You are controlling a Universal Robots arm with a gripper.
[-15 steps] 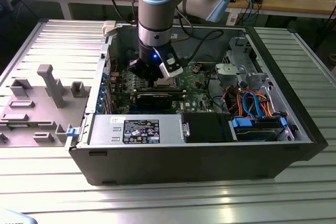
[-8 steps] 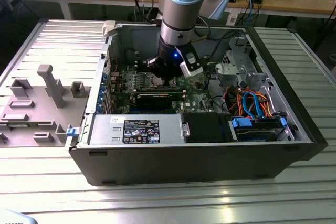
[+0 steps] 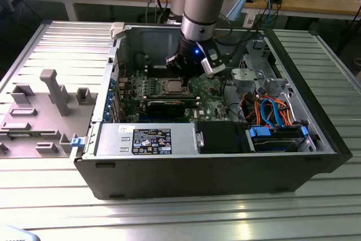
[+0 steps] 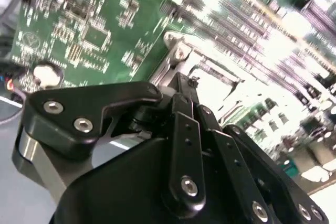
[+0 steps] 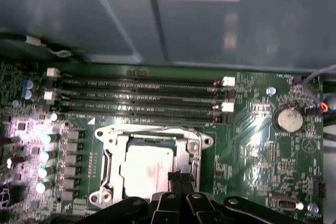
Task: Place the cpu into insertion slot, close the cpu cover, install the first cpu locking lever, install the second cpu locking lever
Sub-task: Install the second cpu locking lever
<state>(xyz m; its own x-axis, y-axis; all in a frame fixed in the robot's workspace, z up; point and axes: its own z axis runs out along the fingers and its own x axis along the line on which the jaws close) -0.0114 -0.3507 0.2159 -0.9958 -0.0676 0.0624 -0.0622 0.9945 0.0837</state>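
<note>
1. Your end effector (image 5: 176, 182) sits low over the motherboard, its fingertips pressed together with nothing between them, at the edge of the insertion slot (image 5: 152, 166); in the exterior view it hangs inside the open computer case (image 3: 225, 162), right above the socket area.

2. The cpu (image 5: 147, 174) already lies flat in the insertion slot, its pale metal top showing through the cut-out of the cpu cover (image 5: 193, 145); the cover looks folded down over it, though you cannot tell from these views whether either locking lever is latched.

3. Judge the cpu as light, rigid and fragile; if it ever needs lifting, hold it by its side edges, never pressing on the socket contacts beneath.

4. The cpu cover is thin sheet metal, stiff but springy and likely slippery; press on its frame, not through the cut-out.

5. Farther out, the memory slots (image 5: 139, 98) run just beyond the socket, and a coin battery (image 5: 290, 120) sits well apart from it; treat the green motherboard (image 5: 252, 145) as delicate under any downward force.

6. The case rests on a ribbed metal table (image 3: 169, 213).
</note>
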